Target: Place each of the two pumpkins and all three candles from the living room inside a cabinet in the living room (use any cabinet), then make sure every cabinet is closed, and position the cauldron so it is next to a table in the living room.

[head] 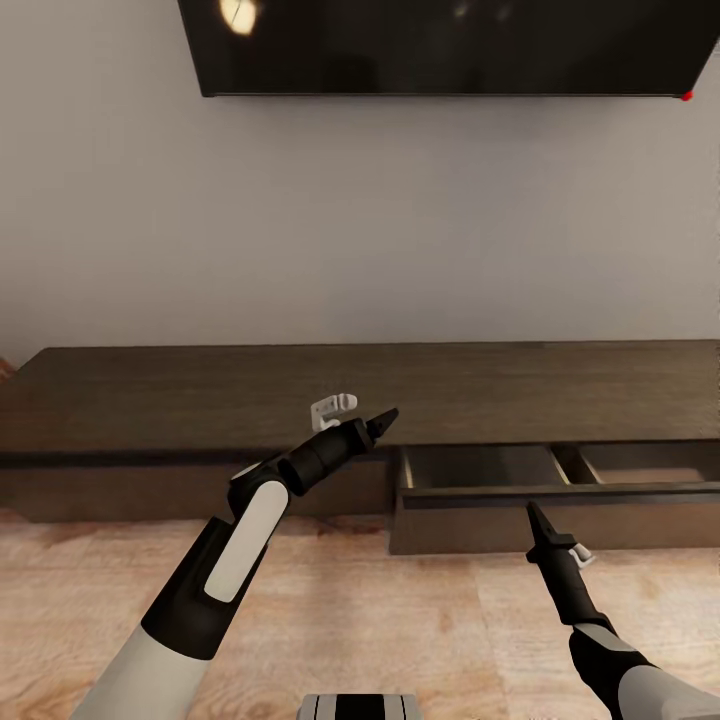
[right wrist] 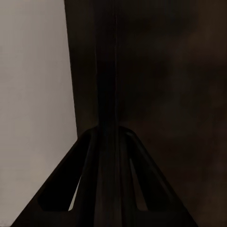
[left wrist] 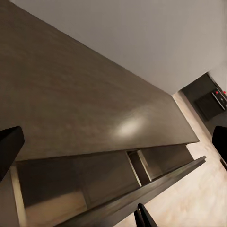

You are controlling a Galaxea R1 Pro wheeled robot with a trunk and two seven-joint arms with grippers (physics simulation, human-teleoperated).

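The long dark-brown cabinet (head: 200,390) runs along the wall; the left wrist view looks down on its top (left wrist: 71,104). Its right-hand drawer (head: 480,468) stands pulled out, and the part of its interior (left wrist: 56,189) that shows holds nothing but a divider. My left gripper (head: 385,418) hovers over the cabinet's front edge beside the drawer's left end, open, with its fingers (left wrist: 7,149) spread wide and nothing between them. My right gripper (head: 533,515) is shut on the edge of the drawer front (head: 560,497), which looms dark behind the closed fingers (right wrist: 113,142). Pumpkins, candles, cauldron and table are out of view.
A black TV (head: 450,45) hangs on the grey wall above the cabinet. Light wood floor (head: 400,620) lies between me and the cabinet. My base (head: 360,705) shows at the bottom edge. A dark unit with red lights (left wrist: 208,101) stands past the cabinet's far end.
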